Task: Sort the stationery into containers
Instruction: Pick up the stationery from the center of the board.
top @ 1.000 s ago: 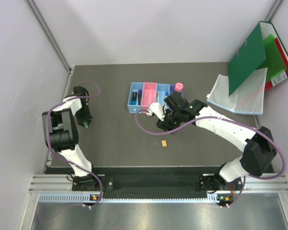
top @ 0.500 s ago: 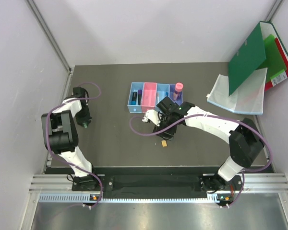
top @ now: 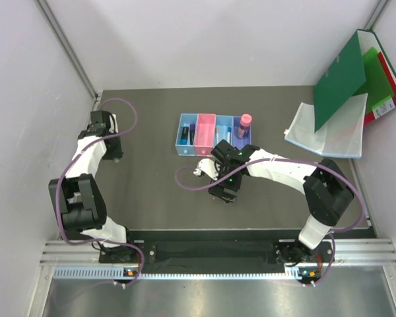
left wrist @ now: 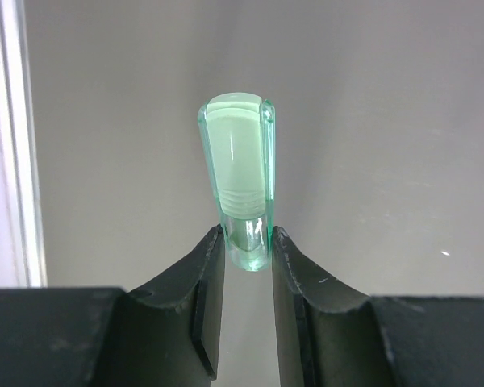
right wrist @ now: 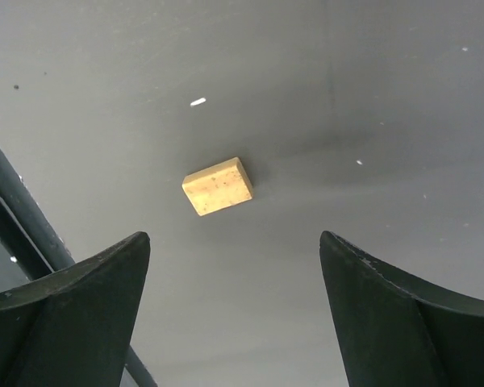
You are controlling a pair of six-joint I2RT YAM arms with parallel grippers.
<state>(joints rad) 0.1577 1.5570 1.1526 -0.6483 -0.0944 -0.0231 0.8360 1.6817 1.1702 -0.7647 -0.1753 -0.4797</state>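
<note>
Beneath my right claw (right wrist: 234, 242), fingers (right wrist: 64, 322) spread wide and empty, the tiny orange block (right wrist: 218, 186) lies on the bench (right wrist: 371, 97) between them, its long axis slanted across the gap.

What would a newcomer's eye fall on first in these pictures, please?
Likely the green folder propped at the far right corner, then the row of blue and pink bins in the middle. The right gripper hangs open over a tiny orange block, and the left gripper pinches a pale green translucent piece.
</note>
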